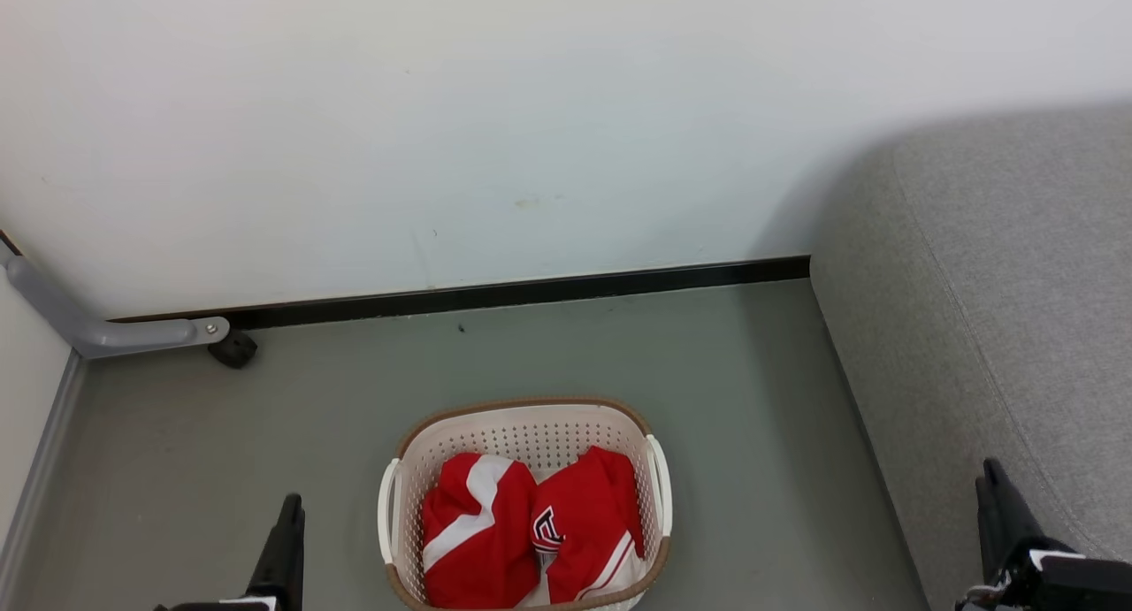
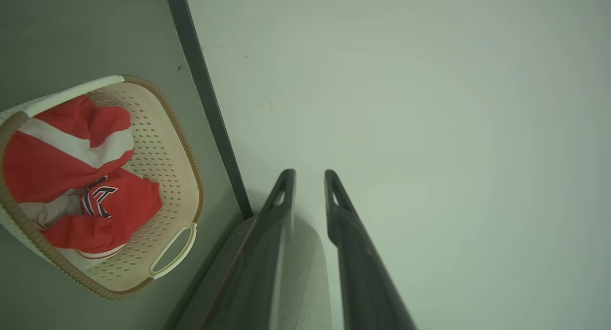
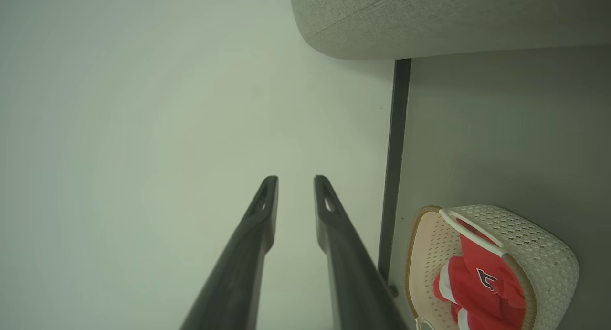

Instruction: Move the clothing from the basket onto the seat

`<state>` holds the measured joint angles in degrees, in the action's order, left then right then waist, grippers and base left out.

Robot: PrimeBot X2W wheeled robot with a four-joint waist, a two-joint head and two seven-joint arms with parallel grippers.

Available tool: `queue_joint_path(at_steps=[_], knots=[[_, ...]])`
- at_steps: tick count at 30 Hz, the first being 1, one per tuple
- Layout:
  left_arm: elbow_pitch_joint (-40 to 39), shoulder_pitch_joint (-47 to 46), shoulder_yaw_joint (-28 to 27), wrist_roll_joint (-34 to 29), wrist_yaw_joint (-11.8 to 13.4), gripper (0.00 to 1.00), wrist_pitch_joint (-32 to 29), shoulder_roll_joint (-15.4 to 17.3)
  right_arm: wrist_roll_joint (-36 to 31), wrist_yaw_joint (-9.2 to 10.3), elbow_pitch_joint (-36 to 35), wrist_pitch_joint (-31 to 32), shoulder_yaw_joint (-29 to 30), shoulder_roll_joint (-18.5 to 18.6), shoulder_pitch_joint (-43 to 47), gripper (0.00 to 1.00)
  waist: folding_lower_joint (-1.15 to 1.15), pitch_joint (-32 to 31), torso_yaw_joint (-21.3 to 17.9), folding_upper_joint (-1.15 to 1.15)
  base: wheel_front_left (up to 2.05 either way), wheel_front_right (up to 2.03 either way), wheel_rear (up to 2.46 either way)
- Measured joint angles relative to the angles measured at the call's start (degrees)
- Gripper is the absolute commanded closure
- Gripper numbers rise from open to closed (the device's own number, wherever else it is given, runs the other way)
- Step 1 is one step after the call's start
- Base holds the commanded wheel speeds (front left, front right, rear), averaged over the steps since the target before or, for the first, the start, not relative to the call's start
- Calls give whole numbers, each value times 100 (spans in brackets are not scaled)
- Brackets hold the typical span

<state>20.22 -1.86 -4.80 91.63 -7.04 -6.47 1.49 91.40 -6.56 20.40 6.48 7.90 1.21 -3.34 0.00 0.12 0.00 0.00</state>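
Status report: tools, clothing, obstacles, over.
Left tool and right tool slightly open, both empty. Red-and-white sports clothing inside cream perforated plastic basket. Grey fabric seat on right; nothing seen in the way.

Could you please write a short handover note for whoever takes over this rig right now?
Grippers: left gripper and right gripper both open and empty.
Things: the clothing, two red garments, lies in the basket on the floor; the seat stands to the basket's right.
Done: nothing moved yet.
Left: carry both garments onto the seat.

Left gripper [image 2: 309, 174], right gripper [image 3: 296, 178]: ajar, empty
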Motion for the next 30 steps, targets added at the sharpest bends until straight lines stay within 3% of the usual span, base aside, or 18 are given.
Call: queue_joint_path(at_steps=[1, 2, 30], knots=[[0, 0, 0, 0, 0, 100, 0, 0, 0, 0, 0, 0, 0, 0, 0, 100, 0, 0, 0, 0, 0, 0, 0], [69, 57, 0, 0, 1, 0, 0, -10, 0, 1, 70, 0, -2, -23, 58, 0, 0, 0, 0, 0, 0, 0, 0], [365, -166, 346, -352, 3, 0, 514, 35, -758, 1, 342, -464, -623, 62, -258, 0, 0, 41, -15, 0, 0, 0, 0]])
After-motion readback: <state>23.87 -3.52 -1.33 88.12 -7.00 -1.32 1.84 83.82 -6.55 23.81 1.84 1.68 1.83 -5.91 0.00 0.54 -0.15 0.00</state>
